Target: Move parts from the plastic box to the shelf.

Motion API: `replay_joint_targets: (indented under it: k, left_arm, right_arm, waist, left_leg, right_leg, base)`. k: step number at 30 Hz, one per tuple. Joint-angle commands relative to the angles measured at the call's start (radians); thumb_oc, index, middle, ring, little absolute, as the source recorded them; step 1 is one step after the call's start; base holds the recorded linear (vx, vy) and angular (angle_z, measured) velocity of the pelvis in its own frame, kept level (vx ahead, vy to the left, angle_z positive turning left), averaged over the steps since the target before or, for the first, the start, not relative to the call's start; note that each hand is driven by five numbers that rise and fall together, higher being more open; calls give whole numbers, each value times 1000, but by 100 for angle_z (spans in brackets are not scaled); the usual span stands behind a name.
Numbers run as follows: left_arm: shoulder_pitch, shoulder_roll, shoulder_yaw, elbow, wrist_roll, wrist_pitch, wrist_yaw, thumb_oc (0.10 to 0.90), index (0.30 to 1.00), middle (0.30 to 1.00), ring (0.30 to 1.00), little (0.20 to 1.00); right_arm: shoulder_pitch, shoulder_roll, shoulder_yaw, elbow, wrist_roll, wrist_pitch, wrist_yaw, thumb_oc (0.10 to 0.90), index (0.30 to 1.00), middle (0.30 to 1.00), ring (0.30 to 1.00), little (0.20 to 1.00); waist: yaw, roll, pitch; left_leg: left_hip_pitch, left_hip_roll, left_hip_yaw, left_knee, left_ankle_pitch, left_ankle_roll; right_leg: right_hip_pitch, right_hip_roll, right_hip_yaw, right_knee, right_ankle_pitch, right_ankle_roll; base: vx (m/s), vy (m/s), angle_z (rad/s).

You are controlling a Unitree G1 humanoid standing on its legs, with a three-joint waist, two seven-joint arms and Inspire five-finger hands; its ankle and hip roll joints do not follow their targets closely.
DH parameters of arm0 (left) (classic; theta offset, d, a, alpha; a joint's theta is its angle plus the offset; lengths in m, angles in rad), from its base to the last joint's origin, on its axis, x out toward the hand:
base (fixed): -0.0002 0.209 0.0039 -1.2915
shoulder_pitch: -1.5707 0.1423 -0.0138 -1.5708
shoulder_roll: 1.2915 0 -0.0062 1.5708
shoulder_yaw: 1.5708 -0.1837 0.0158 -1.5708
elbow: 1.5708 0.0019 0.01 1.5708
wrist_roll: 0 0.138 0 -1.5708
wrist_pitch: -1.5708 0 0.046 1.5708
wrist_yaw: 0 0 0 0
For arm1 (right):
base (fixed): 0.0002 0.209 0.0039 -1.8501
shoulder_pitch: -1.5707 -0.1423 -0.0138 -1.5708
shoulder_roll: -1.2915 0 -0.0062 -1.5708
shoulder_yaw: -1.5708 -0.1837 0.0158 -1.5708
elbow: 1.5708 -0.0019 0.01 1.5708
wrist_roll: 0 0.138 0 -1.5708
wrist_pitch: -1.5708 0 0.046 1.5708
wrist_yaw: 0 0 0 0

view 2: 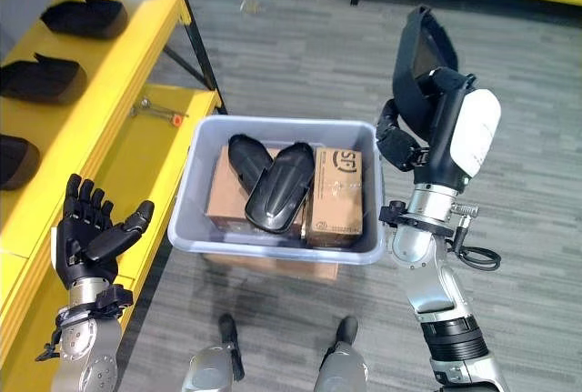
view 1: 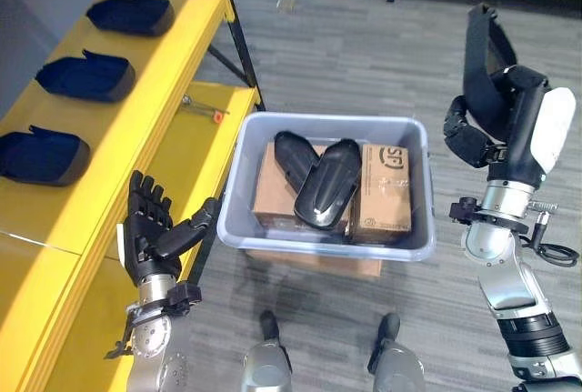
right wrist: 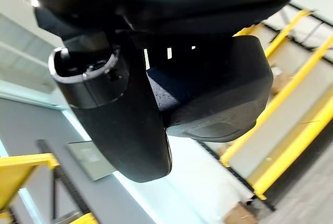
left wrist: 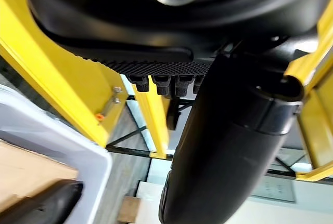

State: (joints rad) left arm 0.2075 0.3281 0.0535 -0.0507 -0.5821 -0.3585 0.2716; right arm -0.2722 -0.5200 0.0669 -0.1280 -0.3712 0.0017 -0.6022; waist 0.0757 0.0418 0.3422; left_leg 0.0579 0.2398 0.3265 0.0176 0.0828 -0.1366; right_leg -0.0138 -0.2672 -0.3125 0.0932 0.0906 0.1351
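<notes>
Left hand [view 1: 150, 228] spread, empty, near shelf [view 1: 177, 65]. Right hand [view 1: 509, 115] grips black part [view 1: 482, 60], right of box [view 1: 414, 228].

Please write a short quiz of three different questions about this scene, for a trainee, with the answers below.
1. True or false: the right hand holds a black part raised beside the box.
2. How many black parts lie in the box?
3. The left hand is: A) open with nothing in it, B) shut on a part, C) inside the box.

Key
1. True.
2. Two, across the cartons.
3. A; it is by the shelf, which carries three parts.
</notes>
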Motion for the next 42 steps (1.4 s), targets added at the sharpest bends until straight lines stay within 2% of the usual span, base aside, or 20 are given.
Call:
replay_joint_targets:
  k: [1,4,7,8,10,14,19,21,24,25,26,27,29,30,31,33,39,42]
  left_arm:
    - [14,54,73,-83,39,-68,-32,900,1000,1000,1000,1000]
    - [13,66,86,-92,25,-44,-93,900,1000,1000,1000,1000]
    - [11,79,75,-107,-7,-12,-201,900,1000,1000,1000,1000]
    - [10,90,59,-121,-5,-16,-284,900,1000,1000,1000,1000]
    - [10,104,39,-160,-1,-58,-363,900,1000,1000,1000,1000]
    - [10,126,15,-216,-54,-73,-397,900,1000,1000,1000,1000]
    - [-25,153,-7,-239,-47,-55,-444,900,1000,1000,1000,1000]
    - [-29,174,-13,-249,-73,-35,-490,900,1000,1000,1000,1000]
    - [-30,186,-14,-248,-88,-25,-518,900,1000,1000,1000,1000]
    - [-32,201,-20,-240,-104,-19,-555,900,1000,1000,1000,1000]
    - [-37,205,-25,-236,-107,-17,-560,900,1000,1000,1000,1000]
    - [-49,213,-33,-226,-120,-20,-568,900,1000,1000,1000,1000]
    - [-54,206,-33,-217,-127,-36,-545,900,1000,1000,1000,1000]
    - [-58,203,-32,-217,-127,-44,-529,900,1000,1000,1000,1000]
    - [-66,197,-28,-217,-131,-59,-482,900,1000,1000,1000,1000]
    - [-82,176,-18,-205,-125,-70,-417,900,1000,1000,1000,1000]
    - [-73,129,24,-185,-127,-59,-440,900,1000,1000,1000,1000]
    - [-60,121,31,-192,-104,-72,-435,900,1000,1000,1000,1000]
  right_arm:
    - [-59,-53,5,-157,-17,-118,23,400,300,300,300,300]
    - [-47,-66,26,-202,-3,-136,55,400,300,300,300,300]
    - [-57,-70,48,-215,7,-169,67,400,300,300,300,300]
    - [-66,-70,57,-228,22,-168,87,400,300,300,300,300]
    - [-77,-79,66,-246,41,-151,108,400,300,300,300,300]
    - [-80,-89,85,-267,51,-153,105,400,300,300,300,300]
    - [-48,-82,101,-288,41,-152,87,400,300,300,300,300]
    - [-10,-65,113,-295,-1,-154,66,400,300,300,300,300]
    - [11,-66,114,-296,-11,-157,42,400,300,300,300,300]
    - [46,-74,103,-291,-18,-168,11,400,300,300,300,300]
    - [52,-76,103,-291,-20,-168,3,400,300,300,300,300]
    - [65,-78,102,-291,-28,-174,-7,400,300,300,300,300]
    - [70,-82,106,-292,-50,-162,-4,400,300,300,300,300]
    - [68,-80,108,-290,-62,-156,-3,400,300,300,300,300]
    - [55,-82,116,-277,-87,-134,8,400,300,300,300,300]
    - [24,-88,132,-241,-113,-131,11,400,300,300,300,300]
    - [-26,-99,158,-222,-138,-109,25,400,300,300,300,300]
    - [-13,-106,154,-238,-185,-80,21,400,300,300,300,300]
  waist:
    - [13,-42,-151]
    - [23,-53,-171]
    - [38,-59,-181]
    - [46,-62,-188]
    - [57,-64,-195]
    - [70,-58,-207]
    - [74,-58,-221]
    - [75,-56,-232]
    - [69,-57,-235]
    - [54,-60,-239]
    - [48,-61,-240]
    - [34,-61,-244]
    - [30,-63,-248]
    - [30,-63,-247]
    - [33,-63,-247]
    - [42,-60,-243]
    - [74,-62,-232]
    - [74,-61,-217]
  left_leg:
    - [3,0,-53,1,-31,14]
    - [17,-4,-54,-4,-40,17]
    - [29,-11,-60,-8,-47,23]
    - [34,-15,-62,-11,-55,24]
    - [32,-23,-67,-20,-50,29]
    - [37,-43,-81,-46,-46,38]
    - [30,-83,-128,-64,-56,65]
    - [23,-119,-159,-76,-63,90]
    - [19,-140,-181,-82,-69,107]
    - [10,-161,-223,-92,-69,127]
    - [7,-167,-238,-93,-69,133]
    - [-3,-177,-269,-93,-61,143]
    - [-1,-191,-292,-89,-62,142]
    - [-1,-193,-298,-83,-64,142]
    - [0,-199,-311,-73,-76,142]
    - [-19,-200,-341,-58,-62,138]
    - [-60,-186,-405,-51,-23,106]
    - [-93,-168,-382,-41,2,84]
  right_leg:
    - [74,30,-2,39,-148,-31]
    - [101,32,-21,26,-150,-30]
    - [123,34,-37,14,-147,-28]
    - [139,33,-46,-2,-144,-24]
    - [142,25,-55,-25,-119,-16]
    - [147,10,-59,-43,-95,6]
    - [149,-14,-22,-49,-71,23]
    - [147,-37,14,-44,-38,38]
    - [141,-30,53,-37,-32,41]
    - [136,26,131,-17,-71,36]
    - [131,50,157,-1,-83,32]
    - [111,121,199,36,-120,5]
    - [83,178,197,59,-135,-22]
    - [79,181,196,68,-138,-27]
    - [82,192,194,77,-168,-43]
    - [78,217,185,84,-185,-74]
    - [96,248,165,93,-232,-114]
    - [111,253,153,93,-241,-123]
  base:
    - [8,70,0]
    - [-27,109,8]
    - [-47,115,11]
    - [-57,130,16]
    - [-72,158,19]
    - [-54,186,19]
    - [-19,149,32]
    - [16,175,41]
    - [4,44,77]
    - [-18,-25,72]
    - [-37,-53,88]
    - [-14,-35,86]
    - [-6,-46,88]
    - [34,-85,68]
    - [-3,-89,36]
    - [-62,-166,16]
    - [-38,-215,3]
    - [-24,-122,21]
